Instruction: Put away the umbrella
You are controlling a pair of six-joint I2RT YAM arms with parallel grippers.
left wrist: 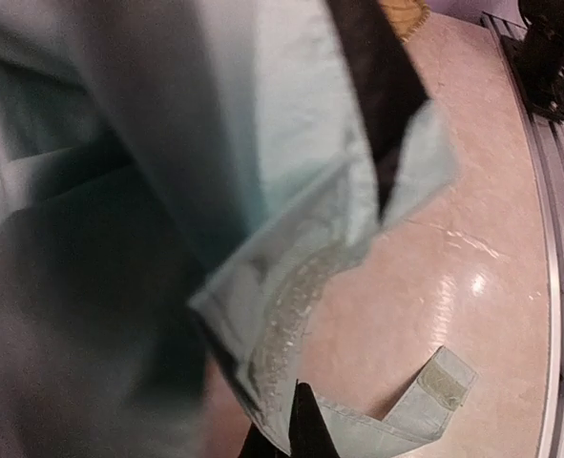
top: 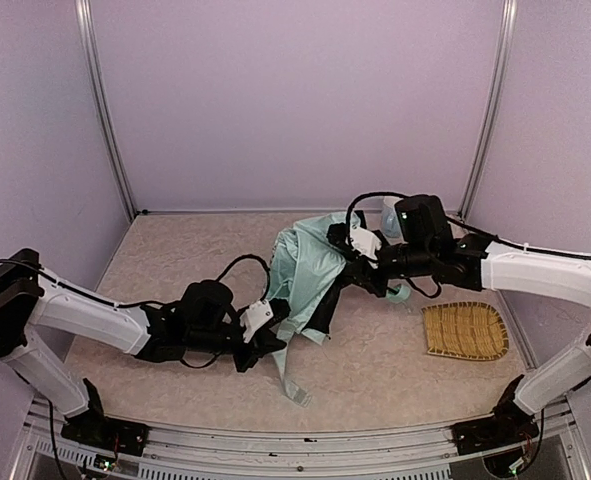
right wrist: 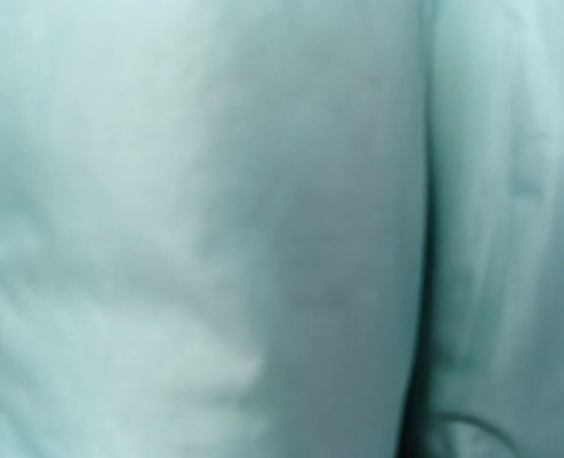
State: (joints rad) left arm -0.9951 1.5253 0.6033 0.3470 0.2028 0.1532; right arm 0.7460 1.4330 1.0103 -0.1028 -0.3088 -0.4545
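Note:
The umbrella (top: 310, 275) is held up half collapsed above the middle of the table, pale mint fabric with black lining showing. Its closing strap (top: 293, 385) trails toward the near edge. My left gripper (top: 273, 340) is at the umbrella's near end, shut on the closing strap. In the left wrist view the black fingertips (left wrist: 301, 434) pinch that strap (left wrist: 434, 386). My right gripper (top: 360, 255) is pressed into the far end of the umbrella, its fingers buried in cloth. The right wrist view shows only mint umbrella fabric (right wrist: 262, 229).
A woven yellow straw mat (top: 463, 330) lies at the right. A pale blue mug (top: 391, 215) stands behind the right arm near the back wall. Purple walls close in the table on three sides.

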